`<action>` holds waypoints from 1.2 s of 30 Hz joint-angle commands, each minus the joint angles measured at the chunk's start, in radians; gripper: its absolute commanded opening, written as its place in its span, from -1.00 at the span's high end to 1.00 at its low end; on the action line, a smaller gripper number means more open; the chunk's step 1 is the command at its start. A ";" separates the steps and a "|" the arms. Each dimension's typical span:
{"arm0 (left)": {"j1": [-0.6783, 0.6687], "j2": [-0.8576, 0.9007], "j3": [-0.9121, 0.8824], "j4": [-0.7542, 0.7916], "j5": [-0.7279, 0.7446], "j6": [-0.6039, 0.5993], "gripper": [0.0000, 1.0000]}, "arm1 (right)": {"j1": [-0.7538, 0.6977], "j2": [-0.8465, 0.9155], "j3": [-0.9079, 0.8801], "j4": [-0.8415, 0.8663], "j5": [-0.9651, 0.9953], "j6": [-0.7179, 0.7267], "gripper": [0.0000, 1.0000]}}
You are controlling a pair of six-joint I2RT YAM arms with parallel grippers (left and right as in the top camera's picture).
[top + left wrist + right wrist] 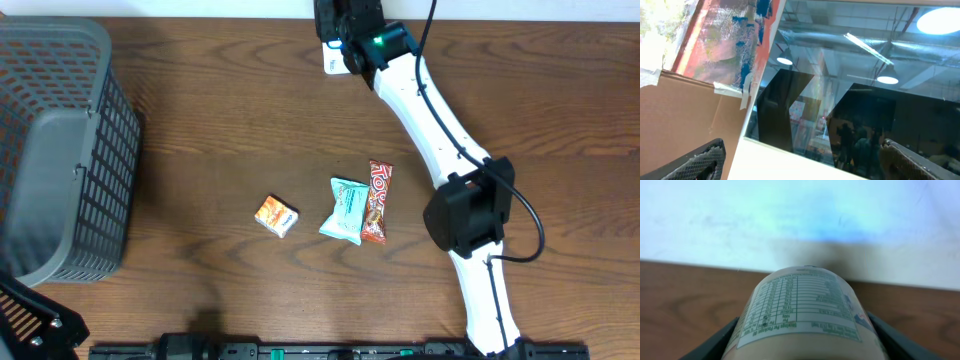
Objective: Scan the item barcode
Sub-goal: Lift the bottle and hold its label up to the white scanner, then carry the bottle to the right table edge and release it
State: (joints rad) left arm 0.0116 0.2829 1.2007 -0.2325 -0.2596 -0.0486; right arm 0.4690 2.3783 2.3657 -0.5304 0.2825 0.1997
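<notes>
The right gripper pinches a round labelled container at the far edge of the table. To do well, I would rotate it slowly, holding steady, until the barcode shows clearly.

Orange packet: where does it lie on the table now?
In the overhead view, the orange packet lies near the middle of the table, just left of the teal packet and well right of the basket.
</notes>
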 commanded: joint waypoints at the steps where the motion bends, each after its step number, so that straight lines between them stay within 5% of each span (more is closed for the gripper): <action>1: 0.002 -0.013 -0.006 0.002 0.017 -0.018 -0.96 | -0.001 0.027 0.008 0.059 0.074 -0.050 0.09; 20: 0.002 -0.013 -0.006 0.002 0.017 -0.018 -0.96 | -0.037 0.144 0.008 0.232 0.109 -0.093 0.15; 30: 0.002 -0.013 -0.006 0.003 0.017 -0.018 -0.96 | -0.045 0.124 0.008 0.223 0.109 -0.138 0.16; 36: 0.002 -0.013 -0.006 0.003 0.017 -0.018 -0.96 | -0.040 0.013 0.008 0.081 0.109 -0.149 0.13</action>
State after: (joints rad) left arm 0.0116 0.2829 1.2007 -0.2325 -0.2596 -0.0563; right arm 0.4213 2.5160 2.3608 -0.4309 0.3737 0.0784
